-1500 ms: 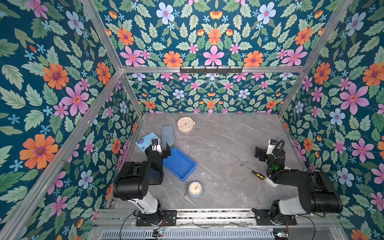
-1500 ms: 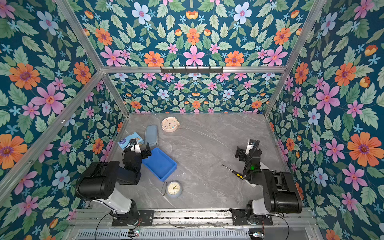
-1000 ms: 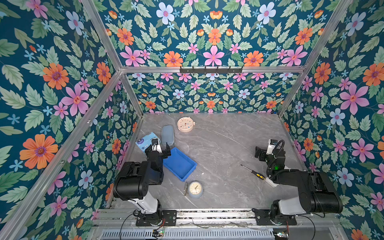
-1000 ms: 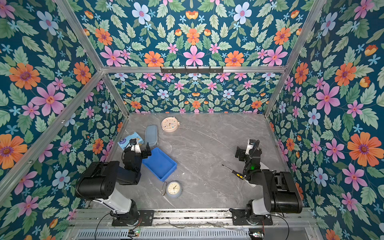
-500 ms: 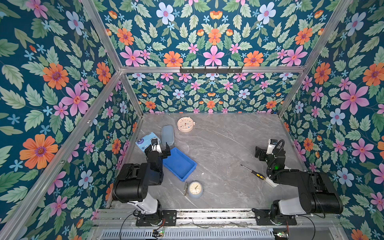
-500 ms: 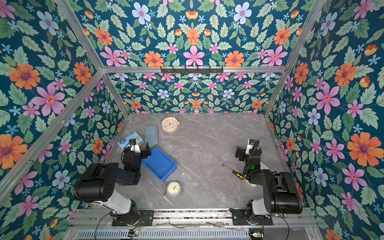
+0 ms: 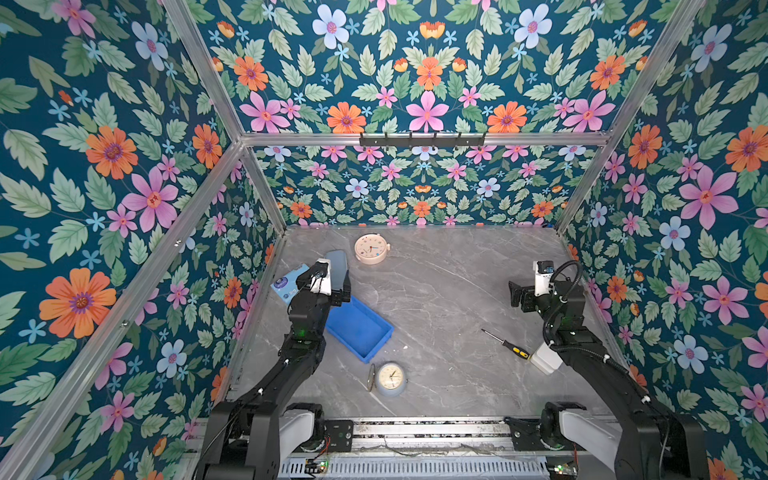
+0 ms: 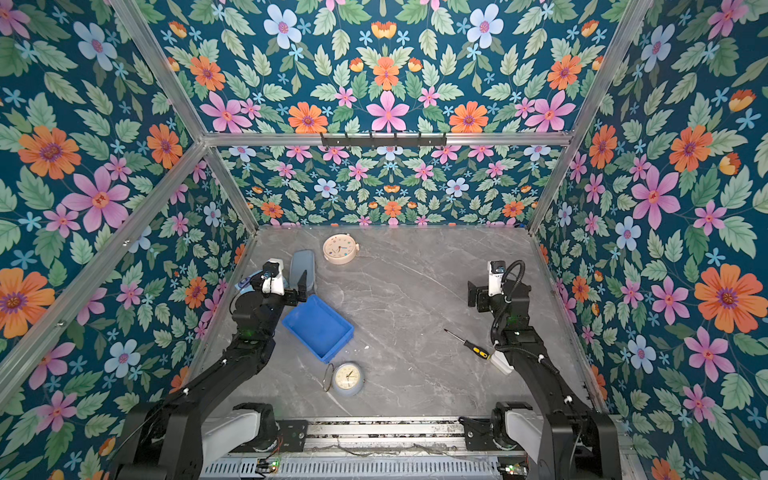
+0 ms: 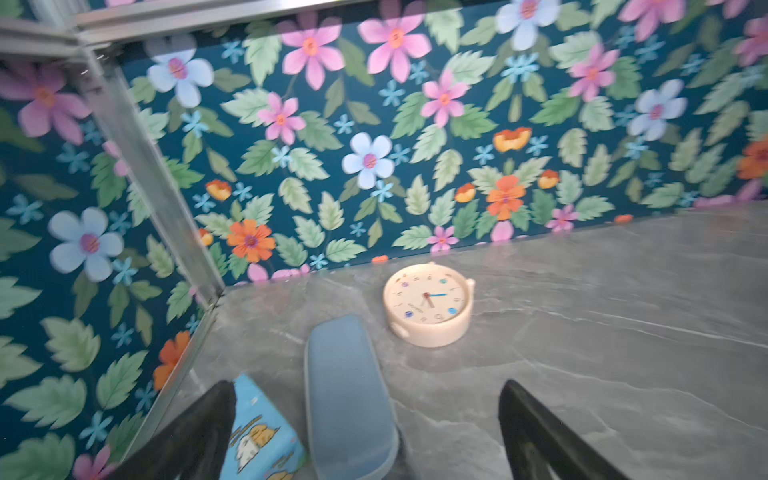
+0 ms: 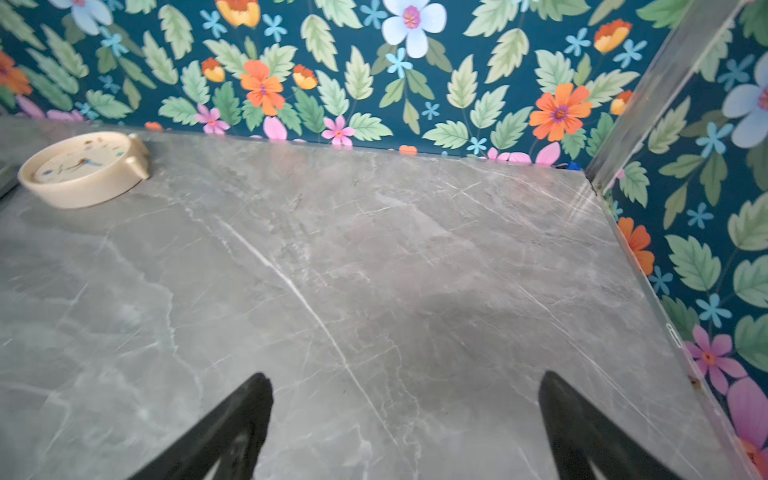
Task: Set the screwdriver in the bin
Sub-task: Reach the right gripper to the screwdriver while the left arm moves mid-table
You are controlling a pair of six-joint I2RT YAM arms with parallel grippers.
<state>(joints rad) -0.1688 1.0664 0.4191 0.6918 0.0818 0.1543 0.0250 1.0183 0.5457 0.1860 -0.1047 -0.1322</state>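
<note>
the screwdriver [image 7: 505,344] lies flat near the bench's right edge, well apart from the bin [image 7: 359,328] near the left edge. the left gripper [image 9: 365,386] and right gripper [image 10: 404,380] are spread wide, both empty. the screwdriver looks light, stiff and prone to roll, so the black-and-yellow handle is likely the best place to grip.

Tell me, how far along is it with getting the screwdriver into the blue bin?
Done: nothing yet. The screwdriver lies on the table beside the right arm, and the bin across the table is empty. In hand: nothing; the left gripper and right gripper are both open and empty. Left: grasp the screwdriver, carry it over, drop it in.
</note>
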